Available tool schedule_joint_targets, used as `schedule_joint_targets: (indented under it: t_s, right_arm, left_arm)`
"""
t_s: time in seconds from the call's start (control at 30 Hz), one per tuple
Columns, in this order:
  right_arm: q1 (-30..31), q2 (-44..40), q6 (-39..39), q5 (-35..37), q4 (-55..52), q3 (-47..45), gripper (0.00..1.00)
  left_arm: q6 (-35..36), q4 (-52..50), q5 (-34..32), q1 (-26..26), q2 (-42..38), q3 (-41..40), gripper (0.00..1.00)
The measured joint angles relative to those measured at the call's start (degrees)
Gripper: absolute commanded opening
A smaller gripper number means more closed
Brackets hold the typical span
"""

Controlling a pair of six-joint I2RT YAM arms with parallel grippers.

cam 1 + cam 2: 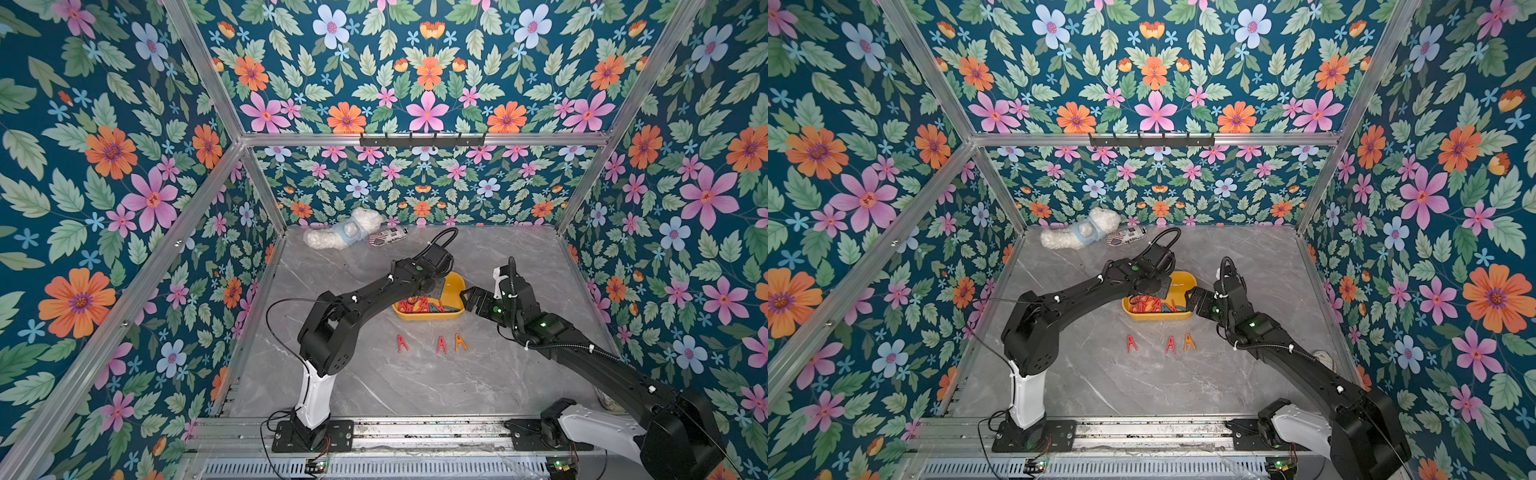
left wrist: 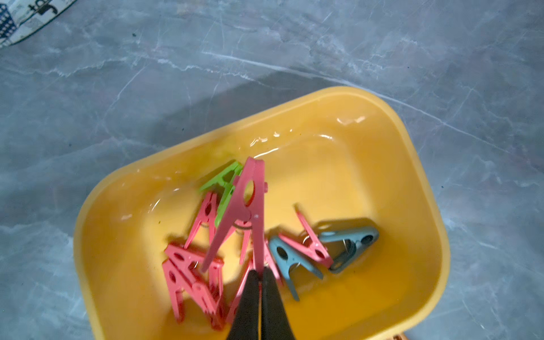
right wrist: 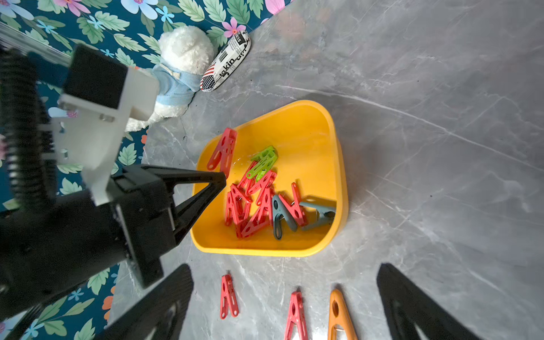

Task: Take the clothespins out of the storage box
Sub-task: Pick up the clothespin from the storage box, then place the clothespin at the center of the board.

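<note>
Clothespins (image 2: 188,273), plastic wedges, lie in the glossy yellow storage box (image 2: 412,141), two green (image 2: 226,182), two grey-blue (image 2: 350,241), others red; three more (image 1: 441,345) rest on the desk (image 1: 415,382) beside it; left tool (image 2: 260,272) clamps a red clothespin (image 2: 247,206) above it, right tool (image 3: 285,266) gapes.

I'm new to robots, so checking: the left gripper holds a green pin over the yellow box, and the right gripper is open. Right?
Not quite. The pin in the left gripper is red, not green, as the left wrist view shows. It is over the yellow box, and the right gripper is open.
</note>
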Motion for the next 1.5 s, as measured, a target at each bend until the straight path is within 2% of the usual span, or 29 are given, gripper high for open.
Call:
schedule_joint_targets:
  t_s: [0.27,0.47,0.77,1.07,1.5]
  right_arm:
    - [0.9,2.3,-0.4,-3.9,2.8,0.5,0.99]
    - [3.9,4.2,-1.2,-5.4,4.3,1.6,0.99]
    - [6.3,5.1,-1.4,-5.8,4.5,2.1,0.99]
    - [7.6,5.6,-1.2,-5.8,4.5,2.1,0.99]
    - [7.7,6.7,-1.2,-5.7,4.6,2.2,0.99]
  left_arm:
    - [-8.1,1.8,-0.1,-0.1,-12.3,-14.7,0.00]
    - [-15.5,3.6,-0.9,-0.9,-21.5,-27.1,0.00]
    - [-23.3,6.9,-1.6,-1.5,-28.4,-41.6,0.00]
    - [-26.1,11.9,0.7,-1.6,-28.6,-48.8,0.00]
    - [-29.6,13.7,4.5,-2.7,-31.9,-52.9,0.00]
